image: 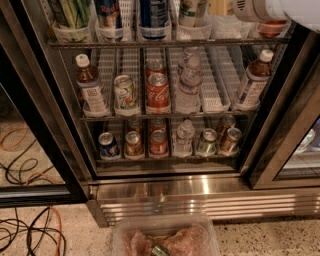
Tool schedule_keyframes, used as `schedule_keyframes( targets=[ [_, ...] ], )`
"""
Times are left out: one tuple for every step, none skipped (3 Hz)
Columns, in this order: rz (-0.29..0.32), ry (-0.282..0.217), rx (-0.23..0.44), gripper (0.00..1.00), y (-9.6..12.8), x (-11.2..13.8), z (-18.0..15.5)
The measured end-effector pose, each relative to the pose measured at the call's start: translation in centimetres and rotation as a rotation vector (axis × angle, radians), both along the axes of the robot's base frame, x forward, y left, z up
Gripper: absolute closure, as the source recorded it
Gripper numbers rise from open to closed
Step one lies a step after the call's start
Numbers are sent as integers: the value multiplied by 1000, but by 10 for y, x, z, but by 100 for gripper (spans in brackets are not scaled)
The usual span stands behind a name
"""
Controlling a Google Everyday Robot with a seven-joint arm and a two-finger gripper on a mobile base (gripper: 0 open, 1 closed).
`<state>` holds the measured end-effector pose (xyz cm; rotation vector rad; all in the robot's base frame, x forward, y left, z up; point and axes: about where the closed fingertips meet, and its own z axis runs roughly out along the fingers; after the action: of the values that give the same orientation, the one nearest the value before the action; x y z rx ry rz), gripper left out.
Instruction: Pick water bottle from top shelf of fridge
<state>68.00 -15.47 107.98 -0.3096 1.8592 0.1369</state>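
The fridge (165, 195) stands open in front of me, with its top shelf (165, 44) along the upper edge of the view. On that shelf, right of centre, an empty clear bin shows. My gripper (221, 6) is at the very top right as a tan piece on the white arm (270, 9), just above the bin. Whether it touches a bottle is hidden.
Beside the empty bin, the top shelf holds a labelled bottle (193, 11), blue cans (152, 12) and a green pack (72, 12). Lower racks carry a Coke can (157, 91), juice bottles (91, 82) and small water bottles (189, 82). Cables (30, 230) lie on the floor at left. A plastic tub (165, 237) sits at the bottom.
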Motion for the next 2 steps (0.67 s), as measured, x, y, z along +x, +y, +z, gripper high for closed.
schedule_keyframes(
  targets=[
    [0, 0, 0, 42, 0, 0, 0],
    [0, 0, 0, 41, 0, 0, 0]
  ],
)
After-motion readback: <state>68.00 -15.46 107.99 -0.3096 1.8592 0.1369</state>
